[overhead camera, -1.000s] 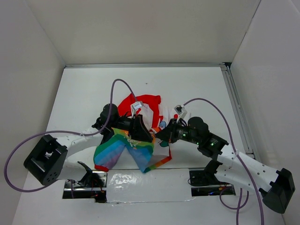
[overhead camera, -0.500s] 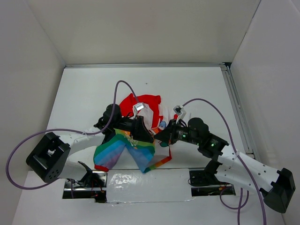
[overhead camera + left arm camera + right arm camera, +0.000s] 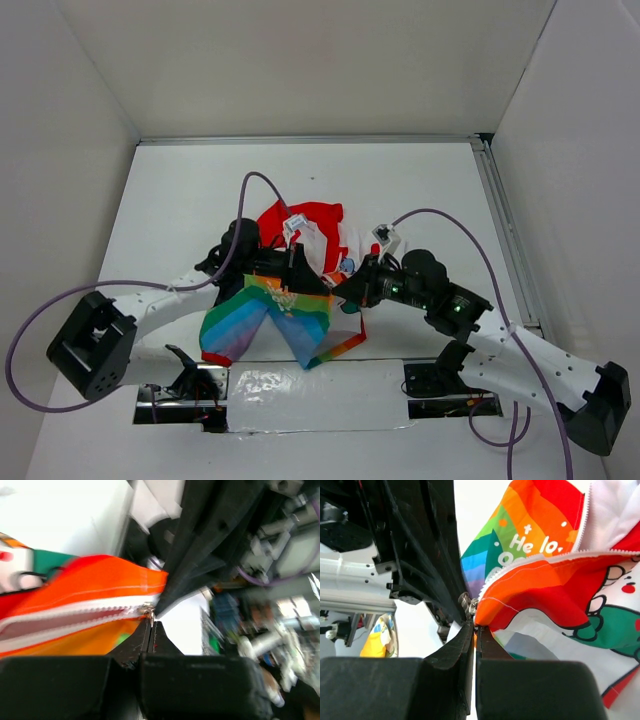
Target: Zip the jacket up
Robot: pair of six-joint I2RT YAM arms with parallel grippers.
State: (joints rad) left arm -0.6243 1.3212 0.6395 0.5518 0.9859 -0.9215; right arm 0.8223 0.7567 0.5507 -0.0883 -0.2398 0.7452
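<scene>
White walls [image 3: 300, 60] are seen on three sides of a white counter [image 3: 170, 200], and a metal rail [image 3: 503, 230] is fixed along its right edge. The jacket [image 3: 262, 318] is bunched up near the front middle of the counter, between the two arms. Rainbow-striped panels are spread toward the near edge, a red collar is turned toward the far side, and white fabric printed with cartoon animals is gathered in between.

The left gripper [image 3: 300, 272] reaches in high over the counter from the left and the right gripper [image 3: 350, 292] from the right, so that the middle of the garment is hidden from above.

In the right wrist view the right gripper [image 3: 474, 630] is closed on a red corner of the jacket [image 3: 545, 585], just below a small metal zipper piece [image 3: 466, 602]. In the left wrist view the left gripper [image 3: 151, 630] is closed, with its tips at the metal end of the white zipper [image 3: 75, 612] on an orange-red edge of the jacket [image 3: 90, 580]. That view is blurred, and it cannot be made out whether the metal piece is actually pinched.
</scene>
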